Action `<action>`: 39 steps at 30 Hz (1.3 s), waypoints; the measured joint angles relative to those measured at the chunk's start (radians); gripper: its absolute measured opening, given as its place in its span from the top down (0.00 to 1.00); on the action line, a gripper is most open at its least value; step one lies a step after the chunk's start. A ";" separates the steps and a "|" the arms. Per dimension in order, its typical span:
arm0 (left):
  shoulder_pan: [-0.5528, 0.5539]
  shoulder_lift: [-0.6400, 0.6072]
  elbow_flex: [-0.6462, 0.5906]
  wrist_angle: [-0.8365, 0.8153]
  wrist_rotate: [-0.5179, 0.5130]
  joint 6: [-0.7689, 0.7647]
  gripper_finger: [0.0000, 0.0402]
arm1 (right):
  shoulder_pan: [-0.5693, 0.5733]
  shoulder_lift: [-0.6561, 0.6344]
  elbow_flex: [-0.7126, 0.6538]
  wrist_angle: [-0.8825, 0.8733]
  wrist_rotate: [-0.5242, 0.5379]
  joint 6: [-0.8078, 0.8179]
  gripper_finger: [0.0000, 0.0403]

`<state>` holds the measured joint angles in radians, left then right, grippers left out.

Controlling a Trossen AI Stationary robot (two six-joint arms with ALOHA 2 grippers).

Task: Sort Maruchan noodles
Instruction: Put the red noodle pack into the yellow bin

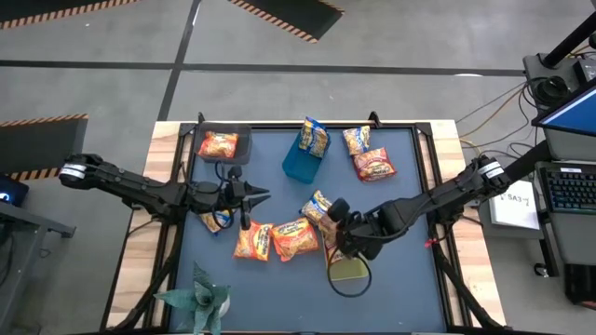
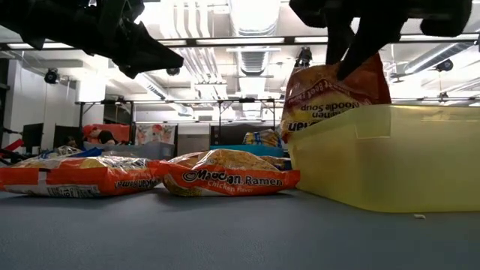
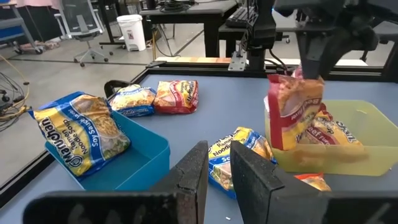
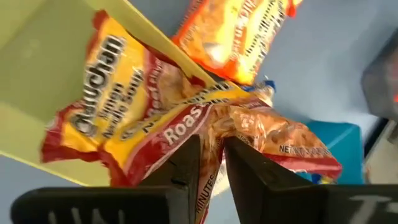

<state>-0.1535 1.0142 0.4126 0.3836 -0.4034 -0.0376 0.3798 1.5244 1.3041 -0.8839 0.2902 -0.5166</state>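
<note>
Overhead view of the dark surface point(image 1: 410, 186) with three bins and ten visible Maruchan packets. Right hand point(image 1: 337, 244): above the yellow-green bin point(image 3: 367, 134), fingers point(image 4: 186, 163) nearly together and pinching the top edge of a red packet point(image 3: 292, 112), which hangs upright with its lower end at the bin's far edge; a second red packet point(image 4: 106, 118) lies flat in that bin. Left hand point(image 1: 250, 197): over the surface's left half, fingers point(image 3: 193, 174) a narrow gap apart, nothing between them. Blue bin point(image 1: 300, 163): one blue-and-yellow packet point(image 1: 315, 138) leaning in it. Dark bin point(image 1: 240, 154) (far left corner): one orange packet point(image 1: 218, 144). Loose on the surface: two orange packets point(image 1: 277, 239) side by side near the front; one blue-and-yellow packet point(image 1: 318, 207) beside the right hand; one more point(image 1: 216, 221) partly hidden under the left arm; one blue-and-yellow point(image 1: 357, 140) and one red packet point(image 1: 374, 165) touching near the far right corner.
</note>
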 joint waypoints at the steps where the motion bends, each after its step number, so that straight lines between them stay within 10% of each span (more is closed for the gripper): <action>1: 0.000 0.000 0.000 0.000 0.000 0.000 0.87 | 0.000 0.004 0.000 -0.001 -0.010 0.000 0.86; 20: 0.000 0.000 0.000 0.000 -0.002 0.003 0.87 | 0.064 0.000 0.000 -0.180 0.138 -0.278 0.98; 39: 0.000 0.197 0.027 0.279 0.081 0.007 0.90 | 0.115 -0.032 0.032 -0.189 0.208 0.509 0.98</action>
<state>-0.1532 1.2114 0.4394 0.6624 -0.3225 -0.0307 0.4950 1.4928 1.3364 -1.0734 0.4983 -0.0076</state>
